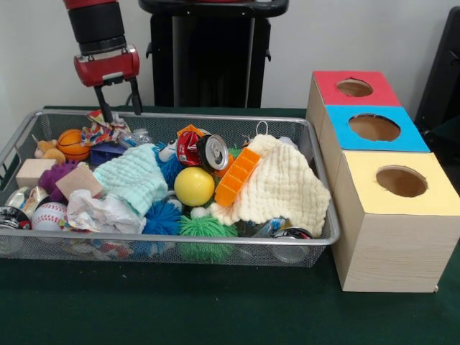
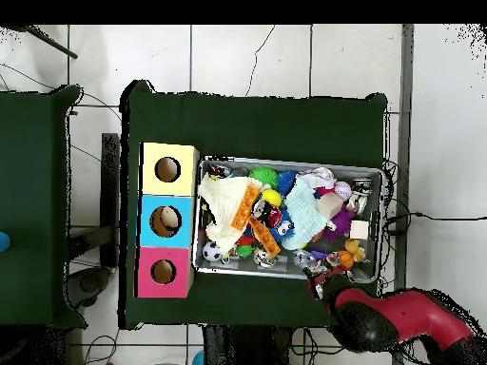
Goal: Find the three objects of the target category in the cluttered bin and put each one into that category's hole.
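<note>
The target category cannot be told from the views, so no single target stands out in the mesh bin [image 1: 316, 194]. The gripper [image 1: 118, 100] hangs over the bin's far corner, fingers apart and empty, directly above a crumpled wrapper [image 1: 104, 128] and beside the small basketball [image 1: 72, 143]. The red and yellow box holes look empty; the blue one has a pale object inside.

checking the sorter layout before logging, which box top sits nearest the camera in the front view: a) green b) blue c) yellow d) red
c: in the front view the yellow-topped box is the lowest and nearest, with the blue-topped box behind it and the red-topped box farthest back.
</note>
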Controlling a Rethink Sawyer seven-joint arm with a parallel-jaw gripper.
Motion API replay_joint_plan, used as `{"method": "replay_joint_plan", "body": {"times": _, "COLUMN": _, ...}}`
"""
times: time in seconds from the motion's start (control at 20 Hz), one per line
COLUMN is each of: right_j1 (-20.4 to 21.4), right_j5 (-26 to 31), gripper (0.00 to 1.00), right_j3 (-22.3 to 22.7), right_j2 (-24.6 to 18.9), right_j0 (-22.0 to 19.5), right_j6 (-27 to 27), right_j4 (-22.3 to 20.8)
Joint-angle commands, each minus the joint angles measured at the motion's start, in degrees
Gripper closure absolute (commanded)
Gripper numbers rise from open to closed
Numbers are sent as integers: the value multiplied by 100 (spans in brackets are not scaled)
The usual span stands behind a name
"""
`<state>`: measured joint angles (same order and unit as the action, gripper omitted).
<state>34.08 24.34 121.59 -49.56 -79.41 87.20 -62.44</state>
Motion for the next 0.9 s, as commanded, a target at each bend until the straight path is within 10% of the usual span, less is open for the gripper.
{"method": "replay_joint_plan", "body": {"times": 0.05, "right_j1": 250, "right_j5": 612, "gripper": 0, "right_j3": -741, "right_j2": -130, "right_j0": 215, "right_j6": -1979, "right_j4": -373}}
{"method": "replay_joint_plan", "body": {"times": 0.9, "right_j1": 422, "right_j5": 942, "gripper": 0, "right_j3": -1166, "right_j2": -267, "right_j0": 198, "right_j6": -2638, "right_j4": -39}}
